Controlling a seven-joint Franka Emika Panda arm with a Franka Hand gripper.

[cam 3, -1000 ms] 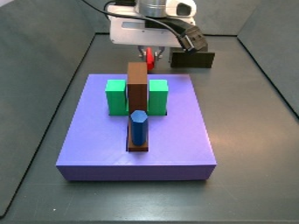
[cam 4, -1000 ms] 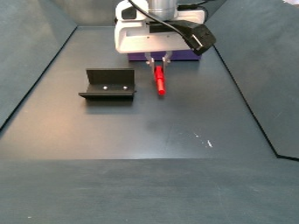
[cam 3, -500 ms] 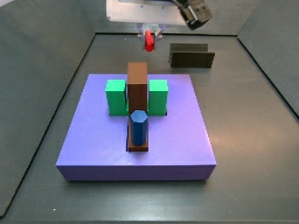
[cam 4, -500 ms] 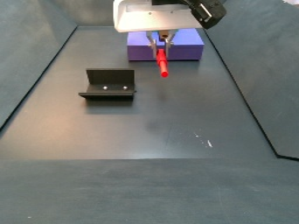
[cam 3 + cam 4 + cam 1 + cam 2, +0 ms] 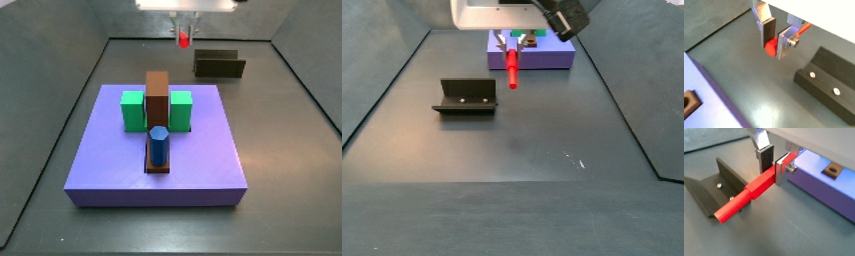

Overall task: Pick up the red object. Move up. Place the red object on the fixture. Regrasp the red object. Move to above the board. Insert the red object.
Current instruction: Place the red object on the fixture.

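**Red object held clear of floor, claw pinched on it**

Nearest in a side view: the board (image 5: 154,150), a purple slab flat on the grey floor (image 5: 287,180). A blue cylinder (image 5: 159,146) is seated at its near end, a brown upright bar (image 5: 158,98) stands behind it, and green blocks (image 5: 132,111) flank the bar on both sides.

Beyond the board, the fixture (image 5: 219,65) is seen on the floor near the back wall, well apart from the slab. In the opposite side view the fixture (image 5: 465,97) shows as a dark L-shaped bracket with two pale dots on its flat base.

The claw (image 5: 776,41) is raised high; only its lower edge is visible in both side views. Silver fingers (image 5: 782,168) are closed on one end of the red object (image 5: 748,195), which is gripped between the pads. The red object (image 5: 513,69) sticks out sideways from the claw, off the floor, between board and fixture. In a wrist view the fixture (image 5: 829,90) lies below and to one side of the held piece, not touching it.
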